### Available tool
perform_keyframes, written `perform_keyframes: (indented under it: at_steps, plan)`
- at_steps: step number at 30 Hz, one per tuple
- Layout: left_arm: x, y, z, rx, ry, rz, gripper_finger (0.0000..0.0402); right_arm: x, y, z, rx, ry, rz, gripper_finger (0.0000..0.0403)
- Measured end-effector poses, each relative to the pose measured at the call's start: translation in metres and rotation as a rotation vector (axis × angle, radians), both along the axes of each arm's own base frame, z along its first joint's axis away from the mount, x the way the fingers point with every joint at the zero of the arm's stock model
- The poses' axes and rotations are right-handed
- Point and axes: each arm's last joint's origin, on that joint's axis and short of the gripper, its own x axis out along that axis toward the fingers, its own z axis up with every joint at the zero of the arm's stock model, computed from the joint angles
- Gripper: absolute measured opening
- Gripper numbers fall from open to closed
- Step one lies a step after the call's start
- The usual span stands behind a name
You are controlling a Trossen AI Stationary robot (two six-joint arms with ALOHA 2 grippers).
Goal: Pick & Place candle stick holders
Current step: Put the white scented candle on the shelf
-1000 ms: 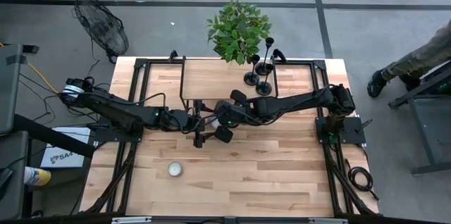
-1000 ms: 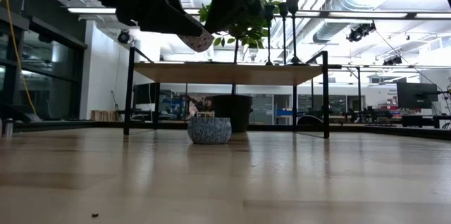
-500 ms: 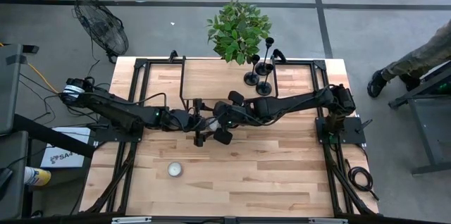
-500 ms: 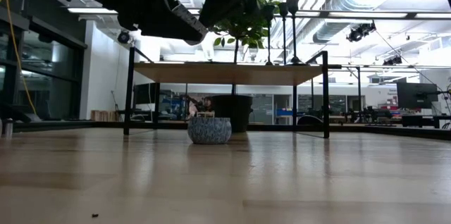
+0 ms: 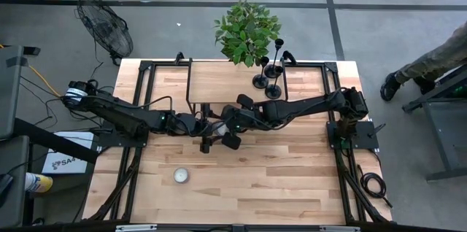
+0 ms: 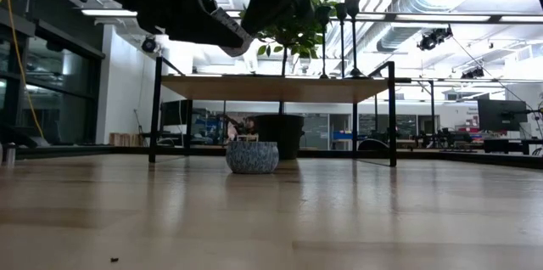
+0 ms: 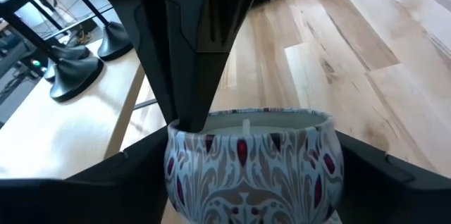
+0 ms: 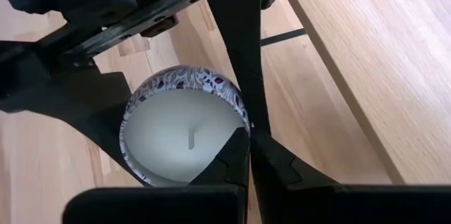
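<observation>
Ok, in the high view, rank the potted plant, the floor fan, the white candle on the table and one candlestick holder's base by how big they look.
Largest to smallest:
1. potted plant
2. floor fan
3. white candle and candlestick holder base: these look about alike, so I won't rank them.

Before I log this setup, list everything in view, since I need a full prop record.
candle stick holders: three, black, rear shelf by the plant
patterned candle tin: one, white wax, in the air mid-table between both grippers
second candle: one, white top, table front left
plant: one, green, at table's back edge
fan: one, black, floor rear left
table: one, light wood
person's leg: one, floor far right
left gripper: dark, at the tin
right gripper: dark, pinching tin's rim
</observation>
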Motion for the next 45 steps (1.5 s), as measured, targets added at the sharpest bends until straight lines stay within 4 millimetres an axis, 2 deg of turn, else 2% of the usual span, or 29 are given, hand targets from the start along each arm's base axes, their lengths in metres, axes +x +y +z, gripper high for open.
perform_keyframes:
  at_steps: [5,11,16,26,34,38,45]
  plan:
    - [0.0,-0.0002,0.0001,-0.006,-0.001,-0.005,0.0291,-0.0003,-0.0002,-0.0003,0.0,0.004,-0.002,0.0]
    - [0.0,-0.0002,0.0001,-0.007,-0.001,-0.007,0.0314,-0.0004,-0.0002,-0.0003,0.002,0.004,-0.003,0.0]
    - [0.0,-0.0002,0.0001,-0.013,-0.002,-0.004,0.0291,-0.0005,-0.0002,-0.0004,0.002,0.006,-0.003,0.0]
    - [-0.0002,-0.0003,-0.0003,-0.023,0.001,-0.001,0.0307,-0.0003,0.0004,-0.0006,0.027,0.005,0.008,0.0]
    - [-0.0003,-0.0004,-0.0005,-0.026,0.002,-0.002,0.0295,-0.0006,0.001,-0.0007,0.036,0.008,0.017,0.0002]
    - [-0.0003,-0.0003,-0.0004,-0.026,0.002,0.0,0.0304,-0.001,0.0011,-0.0009,0.034,0.013,0.016,0.0021]
    - [-0.0003,-0.0001,-0.0003,-0.025,0.001,0.005,0.0299,-0.0016,0.0007,-0.0011,0.009,0.017,-0.003,0.009]
